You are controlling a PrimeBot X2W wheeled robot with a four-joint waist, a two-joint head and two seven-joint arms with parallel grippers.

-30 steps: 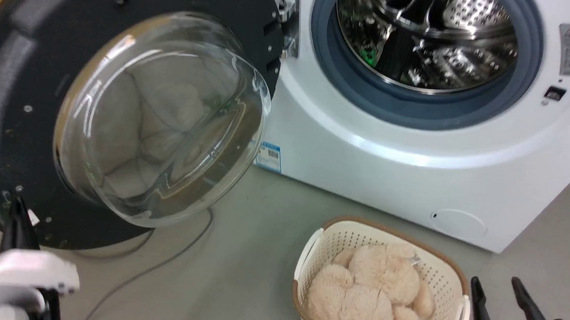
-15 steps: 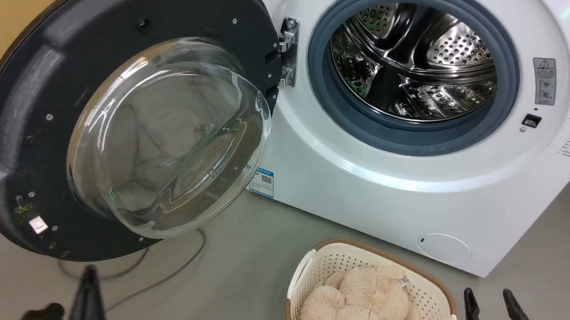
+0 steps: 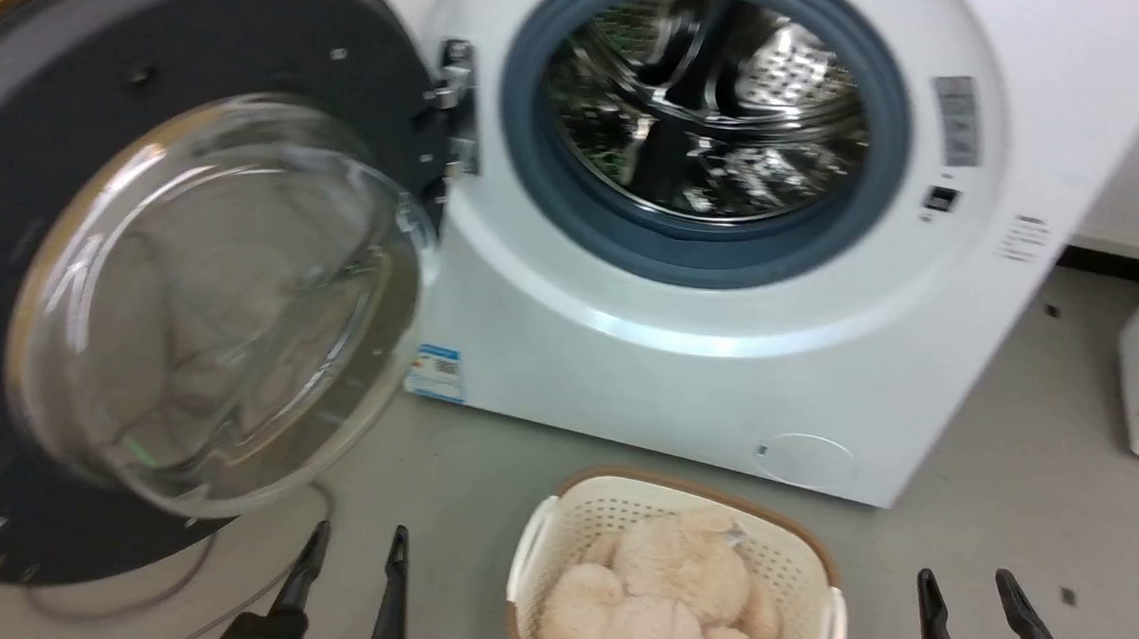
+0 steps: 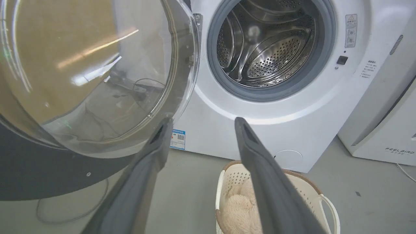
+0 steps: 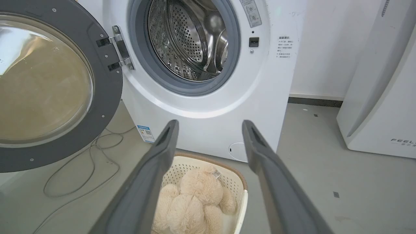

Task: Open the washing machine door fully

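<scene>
While the washing machine door (image 3: 183, 262) stands swung wide on its metal hinge (image 3: 454, 101) to the left of the washing machine (image 3: 686, 368), its dark grey inner face and bulging glass bowl turned toward the head camera, both grippers sit low at the bottom edge of the head view, clear of it. The left gripper (image 3: 359, 545) rises from that edge with its two dark fingers pointing up and leaning slightly right, between the door's lower rim and the basket (image 3: 533, 548); its jaws are moderately parted and hold nothing; it is near the door but apart from it. The right gripper (image 3: 966, 598) comes up at the lower right, fingers leaning slightly left, to the right of the basket over the grey floor (image 3: 1019, 491); its jaws are likewise parted and empty. The steel drum (image 3: 705, 108) lies exposed inside the grey rubber ring (image 3: 530, 166); the basket, holding a beige plush toy (image 3: 672, 577), sits on the floor just in front of the machine; a thin cable (image 5: 81, 152) loops on the floor under the door; a white appliance marked FEELBIRD (image 4: 383, 130) stands to the machine's right.
</scene>
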